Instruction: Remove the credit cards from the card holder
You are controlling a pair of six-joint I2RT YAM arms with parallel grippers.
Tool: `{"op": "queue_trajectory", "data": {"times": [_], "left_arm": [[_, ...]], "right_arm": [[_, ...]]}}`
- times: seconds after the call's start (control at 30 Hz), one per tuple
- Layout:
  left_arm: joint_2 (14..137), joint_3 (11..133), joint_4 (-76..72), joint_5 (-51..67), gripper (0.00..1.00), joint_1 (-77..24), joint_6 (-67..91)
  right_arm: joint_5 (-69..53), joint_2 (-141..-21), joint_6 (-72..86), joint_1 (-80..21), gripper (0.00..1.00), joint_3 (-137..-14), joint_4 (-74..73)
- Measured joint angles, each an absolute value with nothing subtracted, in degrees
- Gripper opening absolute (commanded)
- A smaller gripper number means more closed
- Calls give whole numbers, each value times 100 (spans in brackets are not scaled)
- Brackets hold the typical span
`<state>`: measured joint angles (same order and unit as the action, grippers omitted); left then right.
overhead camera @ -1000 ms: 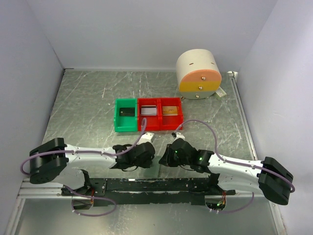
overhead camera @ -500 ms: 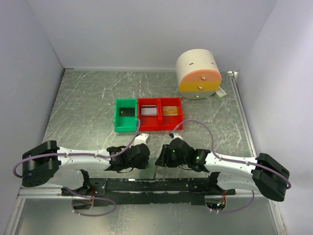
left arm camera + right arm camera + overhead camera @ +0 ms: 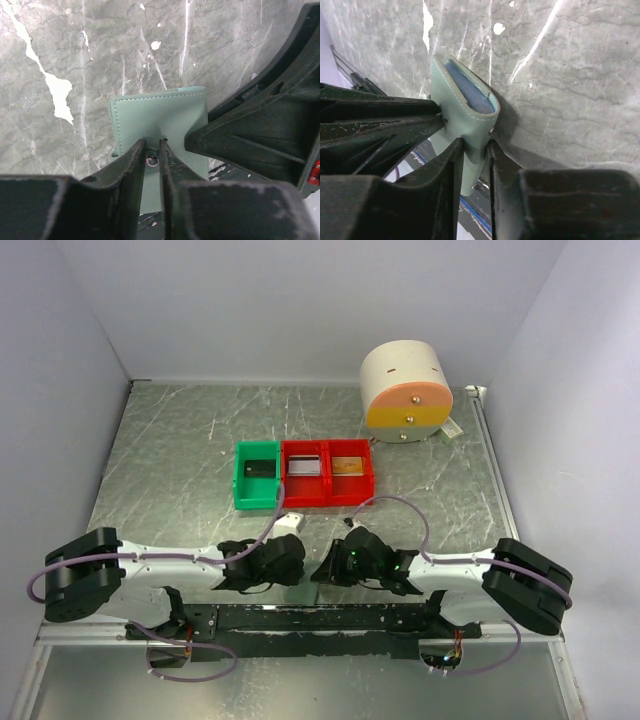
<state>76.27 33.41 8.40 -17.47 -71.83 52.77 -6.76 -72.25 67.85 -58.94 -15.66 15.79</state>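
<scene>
Low over the near edge of the marbled grey table the two arms meet nose to nose, their black wrists partly hiding from above what they hold. The wrist views show it: the card holder, pale green-blue with a stitched border, is caught between the two grippers. The left gripper has its jaws almost together, pinching a thin flap of the holder right at a small metal snap; the flap's lower end is cut off behind the fingers. The right gripper takes the other side, jaws narrowly apart with the folded sleeve clamped between them. From that wrist the holder is edge-on, its mouth gaping a little, with a blue-grey layer inside; whether that is a card or lining cannot be told. Farther back stand a green bin and, touching it, a red bin with two compartments. A tan card lies in the red bin's right compartment; the pale piece in its left one and the dark piece in the green bin are too small to identify. Farthest off stands a cream round drawer unit with an orange and yellow front.
</scene>
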Motion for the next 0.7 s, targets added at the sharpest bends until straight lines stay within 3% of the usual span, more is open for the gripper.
{"op": "queue_trajectory", "data": {"times": [0.23, 0.37, 0.53, 0.7], "left_arm": [[7572, 3334, 838, -1747, 52, -7183, 5247], [7804, 3590, 1087, -1839, 52, -7249, 5188], [8130, 4007, 1483, -2043, 43, -7413, 5146], [8167, 4147, 1636, -2106, 45, -7465, 5186]], "right_arm": [[-587, -6713, 6810, -5894, 7, -1441, 1559], [-580, -6646, 6785, -5894, 0, -1435, 1426], [-574, -6606, 6742, -5892, 0, -1435, 1295], [-539, -6416, 6689, -5894, 0, -1435, 1184]]}}
